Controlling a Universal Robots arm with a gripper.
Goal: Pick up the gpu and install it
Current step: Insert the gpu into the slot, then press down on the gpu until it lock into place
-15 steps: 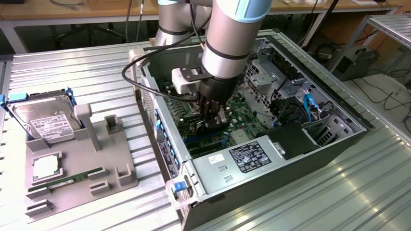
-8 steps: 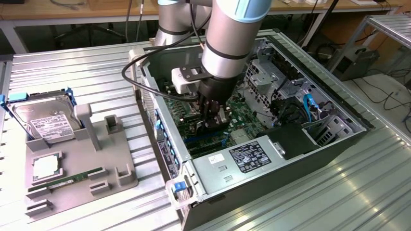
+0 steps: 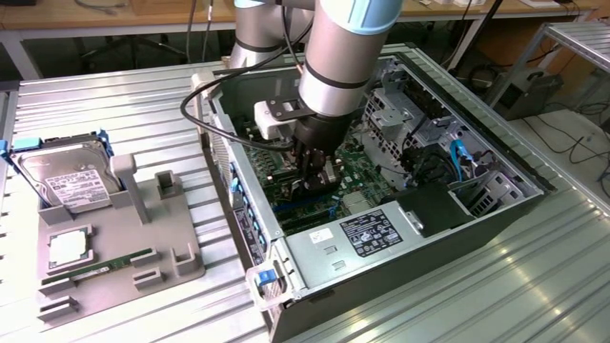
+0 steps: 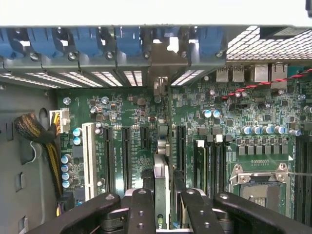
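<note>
Ribbed metal tabletop (image 3: 533, 257) supports the open computer case (image 3: 381, 271). Gripper (image 4: 162, 204) is clamped on the gpu (image 4: 161, 170), held edge-on above the motherboard (image 4: 141, 117) slots. Judged rigid, light, fragile: grip the board edges, avoiding the fan.

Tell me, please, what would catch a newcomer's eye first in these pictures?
Most striking is the robot arm plunging into the open computer case, its gripper low over the green motherboard. In the wrist view the gpu stands edge-on between the fingers, above the expansion slots. On the exterior view's left, a grey tray holds a hard drive.
</note>
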